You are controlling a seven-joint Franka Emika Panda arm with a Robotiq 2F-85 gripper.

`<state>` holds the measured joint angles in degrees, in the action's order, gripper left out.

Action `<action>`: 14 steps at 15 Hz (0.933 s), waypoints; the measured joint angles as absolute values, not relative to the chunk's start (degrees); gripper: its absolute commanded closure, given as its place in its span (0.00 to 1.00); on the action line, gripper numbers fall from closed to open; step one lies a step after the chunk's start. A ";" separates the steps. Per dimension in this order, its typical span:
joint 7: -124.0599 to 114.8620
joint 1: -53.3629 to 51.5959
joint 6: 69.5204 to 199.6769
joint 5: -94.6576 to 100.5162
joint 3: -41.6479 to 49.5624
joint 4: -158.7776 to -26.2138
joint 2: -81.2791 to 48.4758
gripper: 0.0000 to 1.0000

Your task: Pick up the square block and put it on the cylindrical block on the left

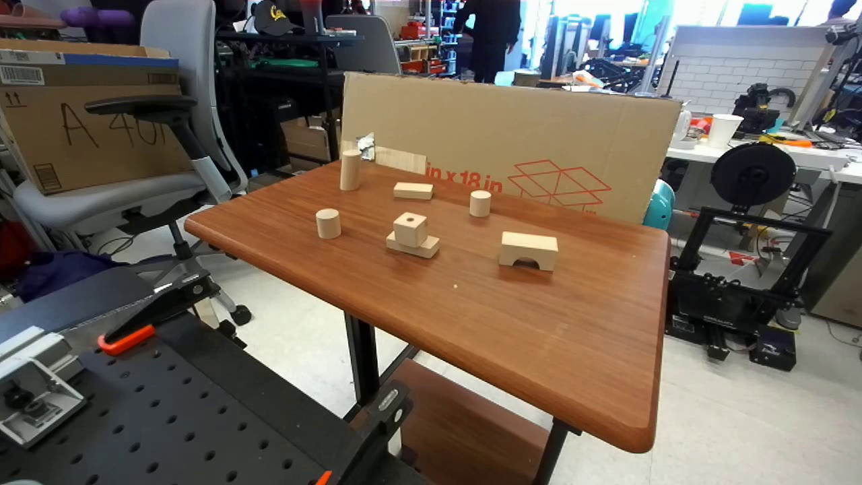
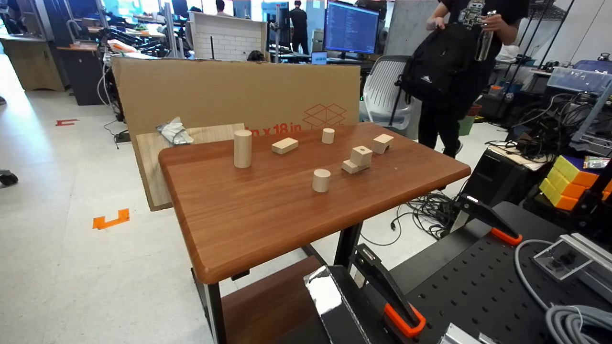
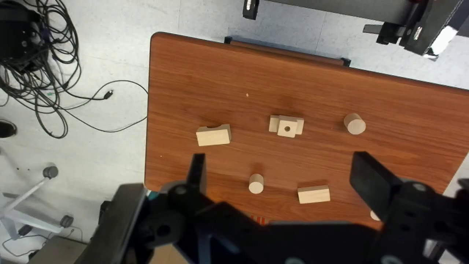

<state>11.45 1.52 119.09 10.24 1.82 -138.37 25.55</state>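
Observation:
The square block is a small pale wooden cube with a hole in its top; it rests on a flat plank in both exterior views (image 1: pixel 411 230) (image 2: pixel 361 156) and in the wrist view (image 3: pixel 287 127). A short cylindrical block stands upright near it in both exterior views (image 1: pixel 328 224) (image 2: pixel 321 181) and in the wrist view (image 3: pixel 354 124). A second short cylinder also stands upright in both exterior views (image 1: pixel 480 204) (image 2: pixel 328 135) and in the wrist view (image 3: pixel 256 184). My gripper (image 3: pixel 279 155) is open and empty, high above the table; the exterior views do not show it.
The wooden table (image 1: pixel 572 323) also bears a tall cylinder (image 1: pixel 350 170), a flat plank (image 1: pixel 413 191) and an arch block (image 1: pixel 528 251). The flat plank under the cube (image 1: pixel 425 250) sticks out at its sides. A cardboard sheet (image 1: pixel 512 128) stands behind the table's far edge.

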 measured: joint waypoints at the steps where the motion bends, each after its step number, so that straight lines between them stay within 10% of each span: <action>1: 11.45 1.46 119.09 10.24 1.82 -138.45 25.34 0.00; 14: 11.21 0.67 133.93 5.55 1.67 -138.78 5.05 0.00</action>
